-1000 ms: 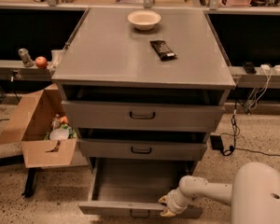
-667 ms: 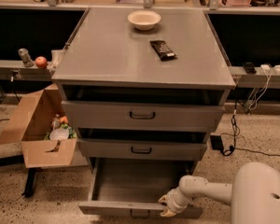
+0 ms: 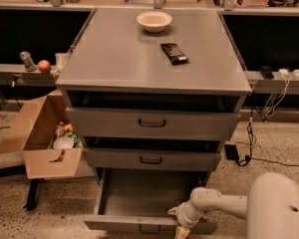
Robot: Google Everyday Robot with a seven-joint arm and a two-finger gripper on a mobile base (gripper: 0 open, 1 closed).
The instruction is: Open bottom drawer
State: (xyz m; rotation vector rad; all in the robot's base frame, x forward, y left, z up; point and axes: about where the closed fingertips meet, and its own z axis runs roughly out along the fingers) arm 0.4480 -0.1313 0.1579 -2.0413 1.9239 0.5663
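Note:
The bottom drawer [image 3: 139, 195] of the grey metal cabinet is pulled out toward me, its inside showing bare. Its front edge [image 3: 119, 224] runs along the bottom of the view, with a small dark loop handle [image 3: 148, 230] at centre. My gripper [image 3: 179, 223] sits at the right part of that front edge, on the end of the white arm [image 3: 224, 203] that comes in from the lower right. The two drawers above, top [image 3: 152, 123] and middle [image 3: 150, 159], stand slightly out.
A white bowl [image 3: 154, 20] and a dark bar [image 3: 174, 53] lie on the cabinet top. An open cardboard box [image 3: 42, 141] with items stands on the floor to the left. Cables [image 3: 249, 133] hang at the right. An apple [image 3: 44, 65] sits on a left ledge.

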